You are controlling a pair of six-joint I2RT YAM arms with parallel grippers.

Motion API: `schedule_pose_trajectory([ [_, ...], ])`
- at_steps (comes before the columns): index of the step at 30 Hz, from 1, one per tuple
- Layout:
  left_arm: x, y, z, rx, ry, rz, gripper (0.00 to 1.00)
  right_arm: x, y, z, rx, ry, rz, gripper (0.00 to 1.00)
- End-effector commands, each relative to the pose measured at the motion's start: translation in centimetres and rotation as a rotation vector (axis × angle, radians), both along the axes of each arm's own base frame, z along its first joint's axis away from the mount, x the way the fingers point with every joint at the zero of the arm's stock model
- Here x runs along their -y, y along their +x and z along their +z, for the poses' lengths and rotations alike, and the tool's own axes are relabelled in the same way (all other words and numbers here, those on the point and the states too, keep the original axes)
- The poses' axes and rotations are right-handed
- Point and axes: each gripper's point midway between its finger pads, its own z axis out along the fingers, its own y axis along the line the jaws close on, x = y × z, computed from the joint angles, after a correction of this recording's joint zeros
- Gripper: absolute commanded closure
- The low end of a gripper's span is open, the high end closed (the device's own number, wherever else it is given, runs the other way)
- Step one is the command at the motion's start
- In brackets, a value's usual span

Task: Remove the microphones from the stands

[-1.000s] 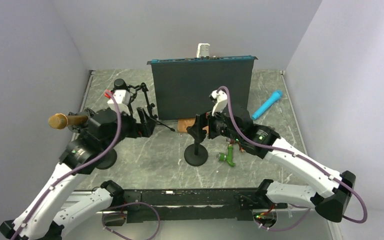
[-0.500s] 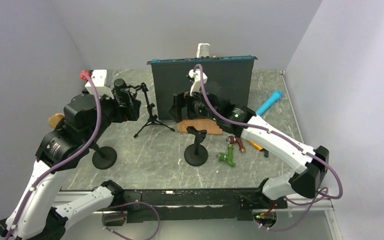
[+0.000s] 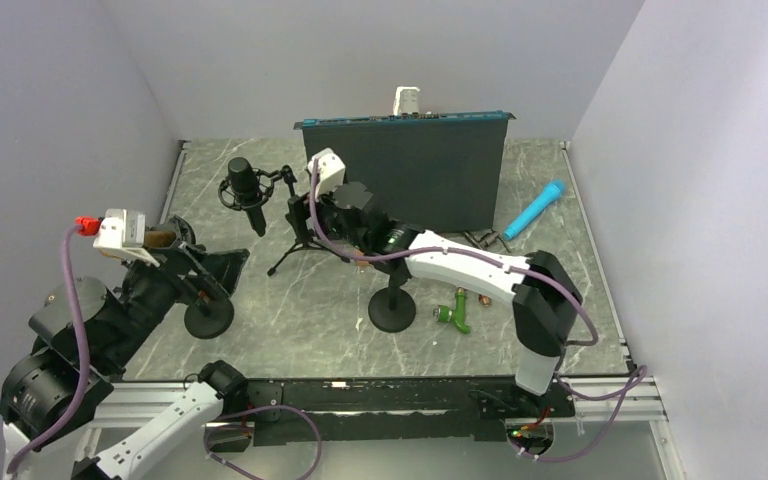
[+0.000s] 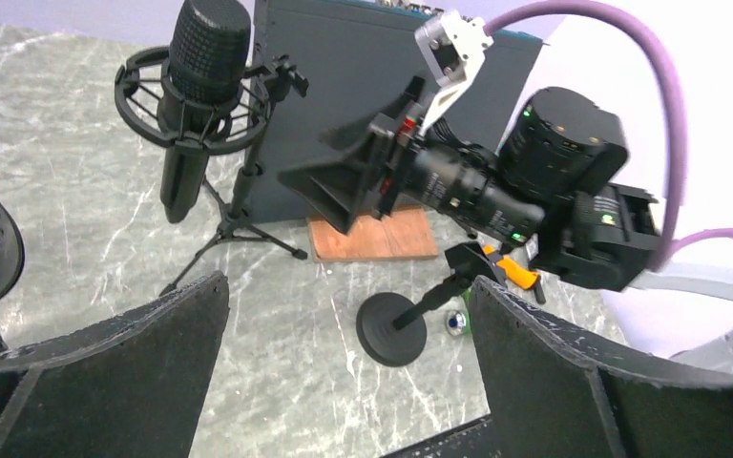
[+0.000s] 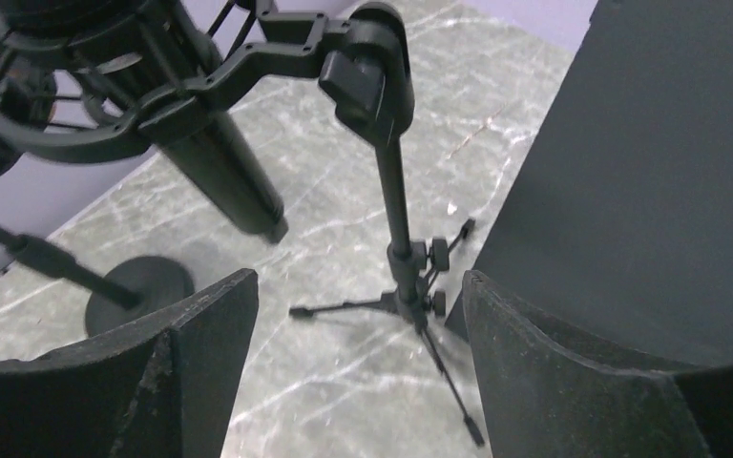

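The black microphone (image 4: pixel 196 95) hangs head-up in its ring cradle (image 4: pixel 129 95) at the top of the tripod stand (image 5: pixel 403 258); the stand is on the marble table (image 3: pixel 310 300), just left of the dark upright panel (image 3: pixel 405 180). The right gripper (image 5: pixel 358 286) is at the stand with its jaws spread wide and nothing in them; the thin pole shows in the gap ahead of them (whether a finger touches it I cannot tell); the microphone's body lies just left of that gap in the wrist view. The left gripper (image 4: pixel 348 296) sits near the table's left side, well apart from the microphone and facing it; its jaws are also wide apart and empty. A round-based stand (image 3: pixel 392 310) is nearer the front; a wooden block (image 4: pixel 372 239) lies at the panel's foot.
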Motion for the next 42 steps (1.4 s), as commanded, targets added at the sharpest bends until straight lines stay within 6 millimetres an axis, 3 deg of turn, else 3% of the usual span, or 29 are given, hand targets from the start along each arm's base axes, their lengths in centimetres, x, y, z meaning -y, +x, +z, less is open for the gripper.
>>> schedule_pose_trajectory([
  [1, -0.1, -1.1, -1.1, -0.046, -0.026, -0.015, 0.02, -1.7, 2.7, 3.8, 0.197, 0.159, -0.042, 0.23],
  [7, -1.2, -2.4, -1.3, -0.030, -0.027, -0.007, 0.02, -4.0, 4.2, 1.7, 0.210, 0.152, -0.034, 0.38],
  [20, -1.8, -2.9, -1.2, -0.016, -0.011, -0.002, 0.02, -5.5, 6.6, -1.3, 0.283, 0.093, -0.075, 0.56],
  [24, -1.7, -2.9, -1.2, -0.018, -0.011, -0.005, 0.01, -6.2, 6.6, -1.7, 0.286, 0.070, -0.044, 0.68],
  [32, -1.8, -2.8, -0.8, -0.013, -0.001, -0.004, 0.02, -6.5, 4.3, -1.6, 0.237, 0.096, 0.064, 0.87],
  [38, -1.4, -2.4, -0.6, -0.011, 0.008, -0.011, 0.02, -6.0, 1.1, -1.7, 0.190, 0.112, 0.140, 0.99],
  [42, -0.9, -2.2, -0.5, -0.014, 0.013, -0.028, 0.01, -5.4, -1.2, -2.4, 0.158, 0.091, 0.159, 1.00],
])
